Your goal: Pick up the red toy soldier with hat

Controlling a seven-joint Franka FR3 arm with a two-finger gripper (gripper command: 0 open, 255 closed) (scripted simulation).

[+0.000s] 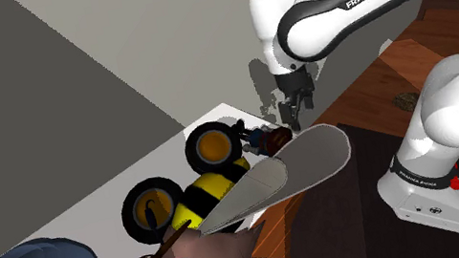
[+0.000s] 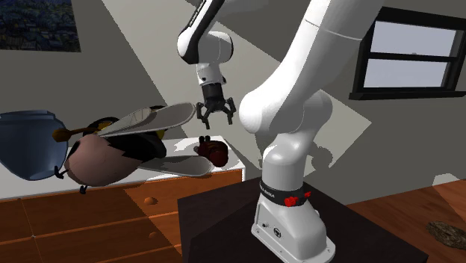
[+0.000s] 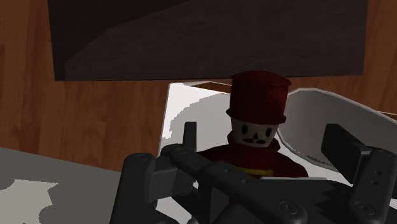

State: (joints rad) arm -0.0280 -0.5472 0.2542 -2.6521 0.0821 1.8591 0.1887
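Shoulder view: gripper (image 1: 297, 109) hangs just above the red toy soldier (image 1: 274, 137), which is on the white dresser top (image 1: 78, 218), beside the bee toy (image 1: 214, 189) on the shoulder view's right. Arm (image 1: 333, 13) reads "FRANKA EMIKA".

Second exterior view: jaws spread, empty, clear of the soldier.

Wrist view: hat (image 3: 259, 94) and face centred between the fingers (image 3: 188, 137). Best to drop straight, straddle the body, miss the wing (image 1: 311, 162), then close.

Gripper (image 3: 263, 132) w/ fingers (image 3: 188, 135) spread well apart; toy soldier (image 3: 257, 95) sits between them, touched by neither. Soldier has a dark red hat, white face w/ black eyes & moustache, red coat, yellow band at the chest. Under it is a white top (image 3: 191, 105). A pale curved sheet (image 3: 347, 111) lies just beside the soldier. Beyond are brown wood (image 3: 25, 95) & a dark slab (image 3: 210, 38).
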